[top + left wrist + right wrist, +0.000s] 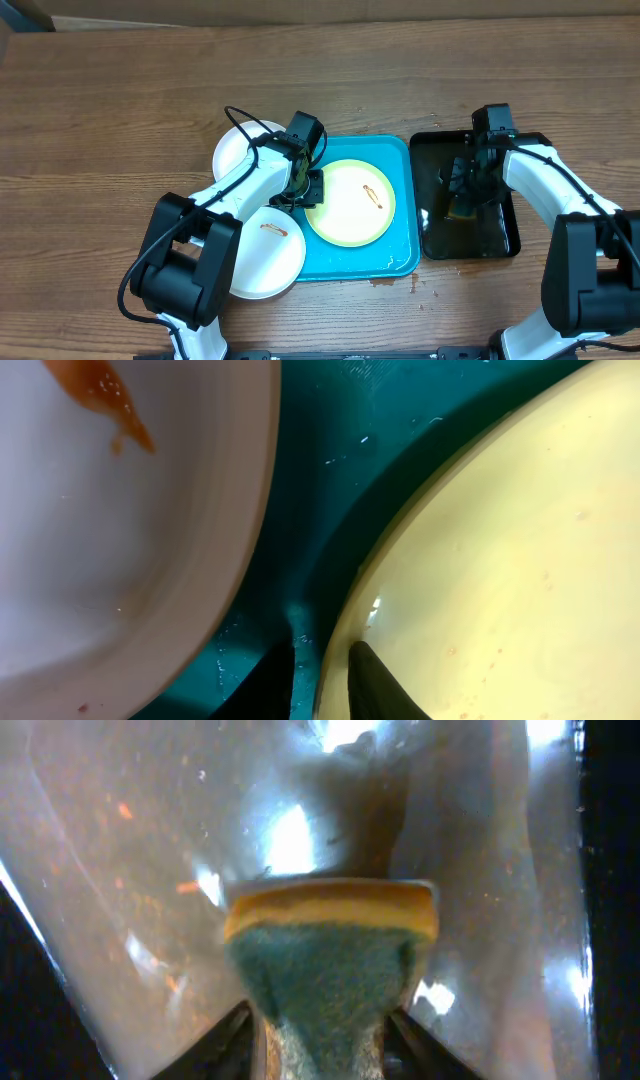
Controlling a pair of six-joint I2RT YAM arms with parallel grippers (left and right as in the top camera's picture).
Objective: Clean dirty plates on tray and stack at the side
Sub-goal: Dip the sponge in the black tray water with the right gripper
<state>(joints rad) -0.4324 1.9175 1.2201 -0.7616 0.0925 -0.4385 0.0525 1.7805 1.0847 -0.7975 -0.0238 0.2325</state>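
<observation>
The left arm point(235, 185) reached far and rightward, left pincer point(322, 660) pointed down, fingers point(380, 685) narrowly apart. The right arm point(545, 175) stretched far, right pincer point(320, 1025) pressing a sponge point(330, 960).

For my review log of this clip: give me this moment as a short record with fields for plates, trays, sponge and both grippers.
turquoise tray: mid-table
yellow-green plate: on the tray, smeared
upper white plate: at the tray's upper left corner
lower white plate: overlapping the tray's lower left edge, smeared
black tray: right of the turquoise tray
sponge: over the black tray
left gripper: astride the yellow-green plate's rim, grip unclear
right gripper: around the sponge, grip unclear
stack: none yet
</observation>
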